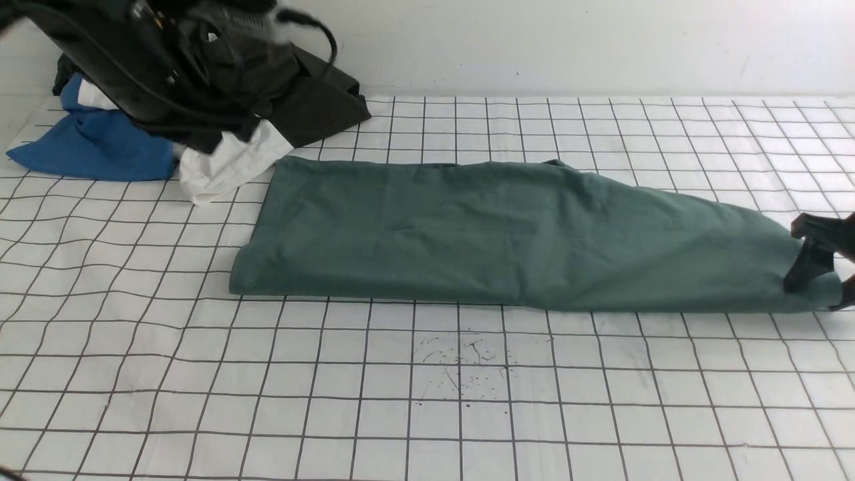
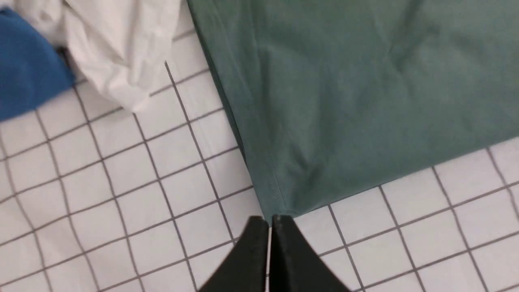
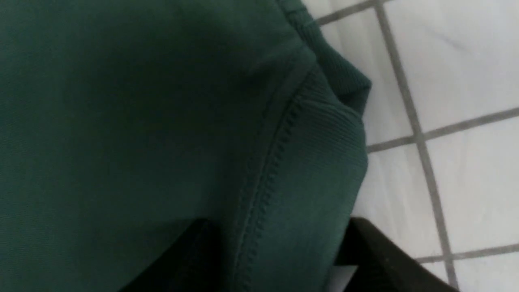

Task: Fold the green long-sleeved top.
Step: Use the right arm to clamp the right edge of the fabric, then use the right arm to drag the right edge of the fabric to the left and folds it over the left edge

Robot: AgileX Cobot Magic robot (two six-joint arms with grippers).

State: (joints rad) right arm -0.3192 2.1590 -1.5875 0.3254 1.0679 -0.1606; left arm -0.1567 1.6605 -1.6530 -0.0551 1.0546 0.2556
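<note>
The green long-sleeved top [image 1: 507, 234] lies folded into a long strip across the gridded table, its logo hidden. My right gripper [image 1: 823, 280] is at the strip's right end, open, its jaws on either side of the ribbed neck edge [image 3: 324, 162]. In the right wrist view the right gripper [image 3: 277, 227] has the cloth between its spread jaws. My left arm [image 1: 167, 67] is raised at the back left. In the left wrist view the left gripper [image 2: 269, 219] is shut and empty, just off the top's near-left hem corner [image 2: 279, 194].
A pile of other clothes sits at the back left: blue cloth [image 1: 93, 147], white cloth [image 1: 227, 164] and a dark garment [image 1: 314, 100]. The white cloth lies close to the top's far-left corner. Ink specks [image 1: 467, 367] mark the table cover in front of the strip.
</note>
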